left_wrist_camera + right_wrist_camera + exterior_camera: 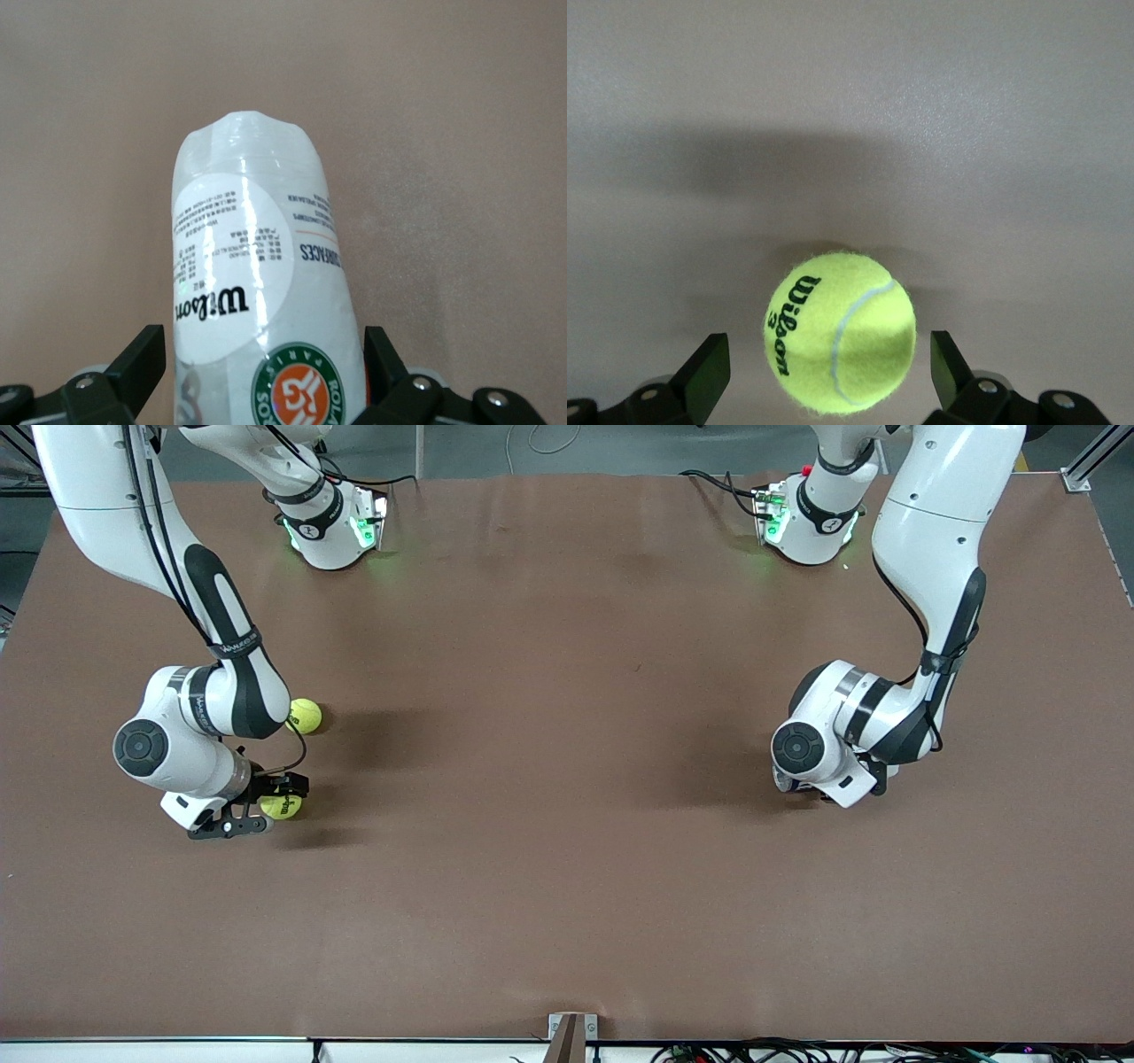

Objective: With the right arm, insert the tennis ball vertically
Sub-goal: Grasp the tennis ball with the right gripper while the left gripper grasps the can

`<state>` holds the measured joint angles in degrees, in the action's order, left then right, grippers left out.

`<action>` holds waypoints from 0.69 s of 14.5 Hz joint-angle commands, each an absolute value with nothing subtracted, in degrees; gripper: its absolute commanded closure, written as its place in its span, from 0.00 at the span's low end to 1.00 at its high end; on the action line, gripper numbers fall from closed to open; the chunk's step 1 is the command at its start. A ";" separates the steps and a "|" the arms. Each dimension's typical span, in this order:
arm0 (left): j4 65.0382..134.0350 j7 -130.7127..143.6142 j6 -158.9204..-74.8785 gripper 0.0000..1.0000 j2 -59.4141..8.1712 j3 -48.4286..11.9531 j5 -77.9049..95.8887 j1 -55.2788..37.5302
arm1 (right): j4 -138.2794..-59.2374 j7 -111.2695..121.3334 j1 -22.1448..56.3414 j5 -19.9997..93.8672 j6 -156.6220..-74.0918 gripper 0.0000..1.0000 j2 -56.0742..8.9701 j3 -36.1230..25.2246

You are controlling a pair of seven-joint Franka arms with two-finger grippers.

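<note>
High front camera facing both arms across the table (567, 850); wrist cameras close, looking past their jaws

Right end effector (266, 808) held low with fingers (704, 372) spread; left end effector (828, 784) low, fingers (133, 367) likewise parted.

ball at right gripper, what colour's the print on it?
Black print on the yellow-green tennis ball; right wrist view shows it best.

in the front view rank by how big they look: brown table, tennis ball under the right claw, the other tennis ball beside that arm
1. Brown table, by far the largest.
2 and 3. The tennis ball under the right claw and the other tennis ball look alike in size. Each is partly hidden by the right arm, so I will not rank them.
</note>
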<state>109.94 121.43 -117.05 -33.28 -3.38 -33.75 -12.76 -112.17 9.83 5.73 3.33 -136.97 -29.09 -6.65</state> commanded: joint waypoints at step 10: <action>109.95 122.52 -117.16 0.21 -32.43 -3.52 -34.98 -12.74 | -109.25 12.91 5.27 2.81 -137.90 0.03 -32.61 -6.50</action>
<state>109.71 122.93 -117.04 -33.22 -3.42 -33.79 -13.04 -110.24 11.16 5.73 3.33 -137.78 -32.18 -6.68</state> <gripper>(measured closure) 0.207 0.004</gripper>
